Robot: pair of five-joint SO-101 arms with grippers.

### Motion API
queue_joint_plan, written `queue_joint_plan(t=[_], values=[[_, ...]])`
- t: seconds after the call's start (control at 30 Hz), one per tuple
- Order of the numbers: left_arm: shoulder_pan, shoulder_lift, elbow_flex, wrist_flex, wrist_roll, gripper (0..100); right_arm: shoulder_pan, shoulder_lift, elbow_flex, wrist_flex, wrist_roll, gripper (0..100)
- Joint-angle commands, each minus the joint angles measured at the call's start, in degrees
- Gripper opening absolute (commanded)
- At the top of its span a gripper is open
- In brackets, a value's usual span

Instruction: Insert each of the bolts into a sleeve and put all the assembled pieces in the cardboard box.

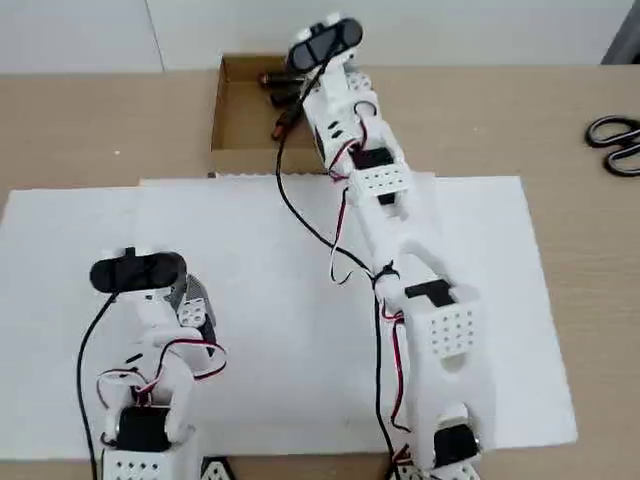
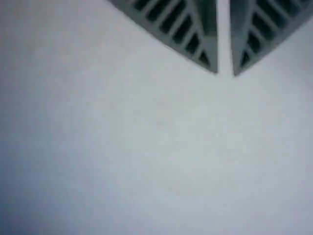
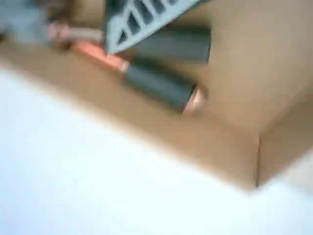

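Lying in cardboard box (image 3: 210,147), assembled piece (image 3: 156,85), long axis along wall

Table (image 1: 80,120), paper sheet (image 1: 250,300), cardboard box (image 1: 240,120), scissors (image 1: 615,140)

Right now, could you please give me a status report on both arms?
Left gripper over paper, jaws nearly shut, empty. Right gripper above cardboard box. Assembled pieces lie inside. Scissors well aside.

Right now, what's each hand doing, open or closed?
Left hand: closed, empty, over the white paper.
Right hand: cannot be told; it is over the cardboard box.
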State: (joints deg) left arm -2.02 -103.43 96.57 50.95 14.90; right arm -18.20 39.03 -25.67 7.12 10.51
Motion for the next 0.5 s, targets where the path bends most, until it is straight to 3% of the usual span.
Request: queue_joint_plan(t=[0.0, 0.47], values=[[-0.4, -0.7, -0.3, 0.2, 0.2, 1, 1.6, -9.5, -3.5, 6.2, 0.5, 0.6], [-0.4, -0.7, -0.3, 0.2, 0.2, 1, 3.4, -36.0, -3.6, 38.5, 0.4, 0.3]])
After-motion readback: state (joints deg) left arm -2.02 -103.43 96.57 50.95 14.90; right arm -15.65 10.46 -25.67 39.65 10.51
